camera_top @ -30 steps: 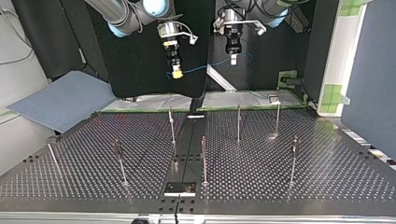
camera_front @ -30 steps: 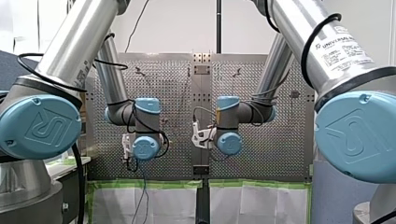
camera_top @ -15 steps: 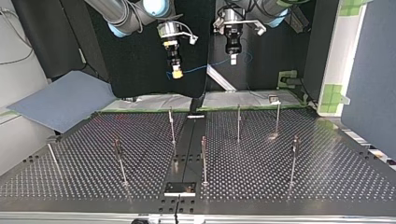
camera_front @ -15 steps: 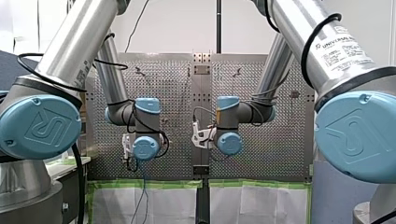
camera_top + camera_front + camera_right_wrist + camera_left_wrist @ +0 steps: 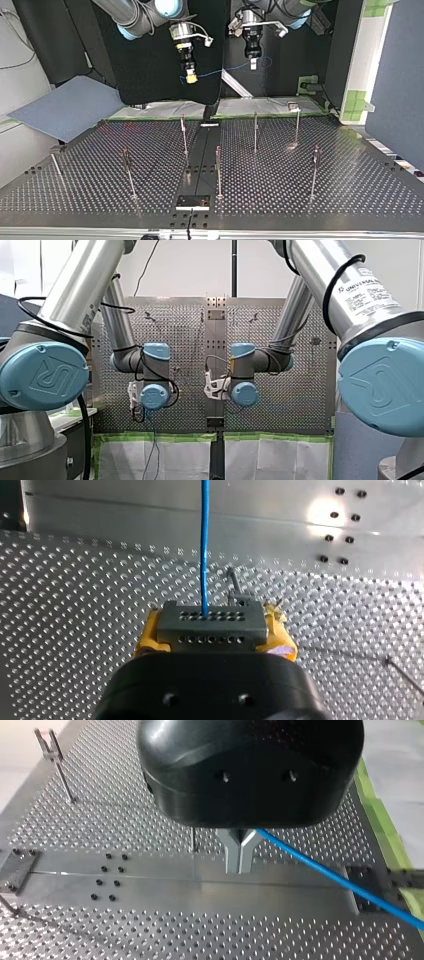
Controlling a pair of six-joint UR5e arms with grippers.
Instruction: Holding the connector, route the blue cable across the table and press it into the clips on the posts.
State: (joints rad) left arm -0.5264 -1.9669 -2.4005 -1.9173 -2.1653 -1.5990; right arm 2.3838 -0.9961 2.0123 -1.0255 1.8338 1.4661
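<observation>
In the right wrist view my right gripper (image 5: 212, 641) is shut on a grey connector (image 5: 211, 625), its yellow pads (image 5: 149, 636) on either side. The blue cable (image 5: 204, 545) leaves the connector straight ahead. In the top view this gripper (image 5: 191, 79) hangs high above the table's far edge, and the cable (image 5: 220, 73) runs across to my left gripper (image 5: 253, 64). The left wrist view shows my left gripper (image 5: 239, 857) with metal fingers shut on the cable (image 5: 340, 882), which trails off to one side. Several thin posts with clips (image 5: 184, 135) (image 5: 255, 131) stand on the perforated table (image 5: 300, 190).
More posts stand nearer the top view's camera (image 5: 218, 170) (image 5: 128, 172) (image 5: 314, 170). A small metal plate (image 5: 192, 202) sits at the table's near edge. A blue-grey sheet (image 5: 65, 107) lies off the table at the top view's left. Both grippers hang well above the posts.
Both grippers have shifted slightly toward the top view's right, with the cable still strung between them. Neither grip has changed.
</observation>
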